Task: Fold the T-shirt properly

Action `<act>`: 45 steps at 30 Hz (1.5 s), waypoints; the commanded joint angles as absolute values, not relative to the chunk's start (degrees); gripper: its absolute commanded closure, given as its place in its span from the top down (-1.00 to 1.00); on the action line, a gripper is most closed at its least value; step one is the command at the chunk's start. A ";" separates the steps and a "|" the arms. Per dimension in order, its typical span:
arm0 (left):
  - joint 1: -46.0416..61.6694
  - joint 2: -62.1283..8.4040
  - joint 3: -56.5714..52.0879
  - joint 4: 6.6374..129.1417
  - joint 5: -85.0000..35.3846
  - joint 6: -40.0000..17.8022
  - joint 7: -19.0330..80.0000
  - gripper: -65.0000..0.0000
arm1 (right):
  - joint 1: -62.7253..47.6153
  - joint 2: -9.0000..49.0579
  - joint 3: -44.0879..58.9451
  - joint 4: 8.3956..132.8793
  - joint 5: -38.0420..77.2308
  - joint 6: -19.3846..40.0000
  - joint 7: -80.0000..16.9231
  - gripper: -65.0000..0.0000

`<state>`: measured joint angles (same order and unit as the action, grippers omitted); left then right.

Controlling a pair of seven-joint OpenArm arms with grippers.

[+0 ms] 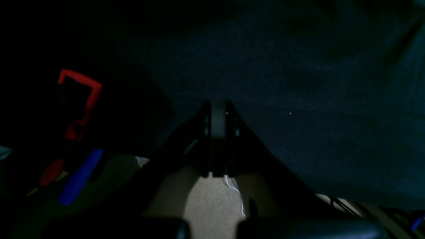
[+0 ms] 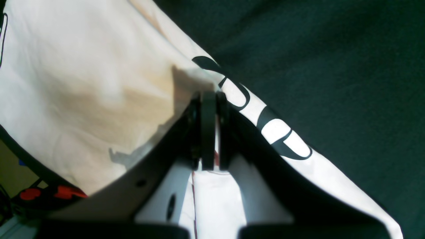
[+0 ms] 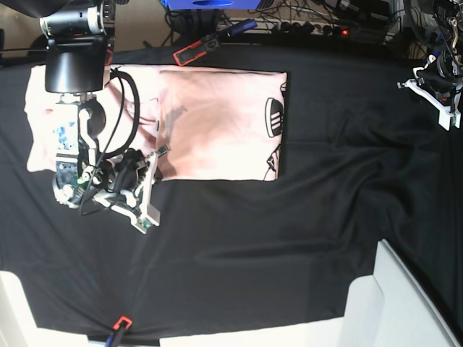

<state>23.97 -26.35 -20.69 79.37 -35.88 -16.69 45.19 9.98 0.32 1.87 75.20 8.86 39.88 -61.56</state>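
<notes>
Cloth this thin is light, limp and quick to wrinkle. Right end effector (image 2: 208,99) pinches the T-shirt (image 3: 217,123) at its near edge, a sound hold; the shirt lies half-folded on the surface (image 3: 304,238). Left end effector (image 1: 217,109), pressed together, holds nothing.

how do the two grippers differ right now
The right gripper sits over the T-shirt, shut on its pale fabric near the black print. The left gripper is off the shirt, over bare black cloth, holding nothing. Both have their jaws closed.
</notes>
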 commanded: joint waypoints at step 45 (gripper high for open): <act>20.26 -23.43 -21.14 80.66 -36.18 -16.84 44.26 -1.00 | 2.86 13.23 46.37 77.23 16.75 40.00 -67.38 1.00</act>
<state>20.45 -22.37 -20.73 79.57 -35.86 -16.71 45.06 1.85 12.88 46.39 76.05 15.33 40.03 -68.25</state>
